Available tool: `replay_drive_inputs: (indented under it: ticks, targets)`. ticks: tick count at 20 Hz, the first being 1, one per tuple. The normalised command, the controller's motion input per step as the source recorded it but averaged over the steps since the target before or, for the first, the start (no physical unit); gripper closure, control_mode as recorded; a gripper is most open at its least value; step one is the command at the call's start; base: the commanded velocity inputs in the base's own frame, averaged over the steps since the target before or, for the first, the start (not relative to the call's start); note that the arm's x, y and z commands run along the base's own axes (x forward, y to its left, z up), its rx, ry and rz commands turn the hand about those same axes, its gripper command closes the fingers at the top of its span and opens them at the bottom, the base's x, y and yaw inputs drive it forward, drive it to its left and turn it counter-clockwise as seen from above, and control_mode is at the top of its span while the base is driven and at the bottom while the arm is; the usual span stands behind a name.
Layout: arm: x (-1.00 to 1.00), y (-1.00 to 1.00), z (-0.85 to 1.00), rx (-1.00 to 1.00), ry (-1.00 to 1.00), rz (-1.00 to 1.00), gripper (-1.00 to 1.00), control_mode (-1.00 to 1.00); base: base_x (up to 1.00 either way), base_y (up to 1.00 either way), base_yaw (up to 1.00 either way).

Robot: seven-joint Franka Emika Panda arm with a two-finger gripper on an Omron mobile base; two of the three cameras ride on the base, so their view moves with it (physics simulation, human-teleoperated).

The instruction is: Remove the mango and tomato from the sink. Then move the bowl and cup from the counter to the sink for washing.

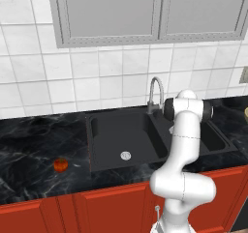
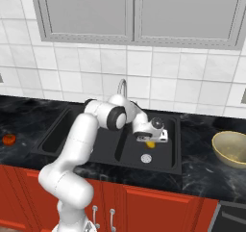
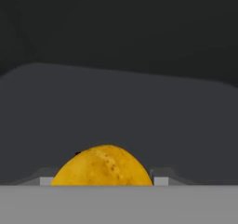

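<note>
The yellow-orange mango (image 3: 102,167) sits low in the hand view, pinched between my two finger tips, with the dark wall of the sink (image 3: 121,107) behind it. From the right base view, my gripper (image 2: 150,142) is down in the right basin of the black sink (image 2: 163,151), shut on the mango (image 2: 151,144) just above the drain (image 2: 146,158). The red-orange tomato (image 1: 60,165) rests on the dark counter left of the sink (image 1: 116,130). The tan-yellow bowl (image 2: 233,148) stands on the counter far to the right. The cup is out of view.
A curved silver faucet (image 1: 155,89) rises behind the divider between the basins. The left basin has a round drain (image 1: 125,155). Grey wall cabinets (image 2: 134,14) hang above the tiled wall. Red cabinet fronts (image 1: 106,208) run below the counter.
</note>
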Motion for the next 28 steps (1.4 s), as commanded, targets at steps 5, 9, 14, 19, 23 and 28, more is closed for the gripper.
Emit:
replay_drive_inputs:
  ticks: [5, 9, 14, 19, 23, 28]
  targets:
    - [-0.19, -0.19, 0.36, 0.05, -0.04, 0.0, 1.0, -1.0, 0.0, 0.0, 0.0]
    - [-0.24, -0.18, 0.36, 0.06, -0.02, 0.0, 1.0, -1.0, 0.0, 0.0, 0.0]
    - [-0.25, -0.13, 0.38, 0.04, -0.02, 0.0, 1.0, -1.0, 0.0, 0.0, 0.0]
    - [-0.21, -0.05, 0.43, 0.02, 0.0, 0.0, 1.0, -1.0, 0.0, 0.0, 0.0]
    - [-0.25, -0.01, 0.4, 0.0, 0.0, 0.0, 1.0, -1.0, 0.0, 0.0, 0.0]
    - [-0.24, 0.0, 0.44, 0.0, 0.0, 0.0, 1.0, -1.0, 0.0, 0.0, 0.0]
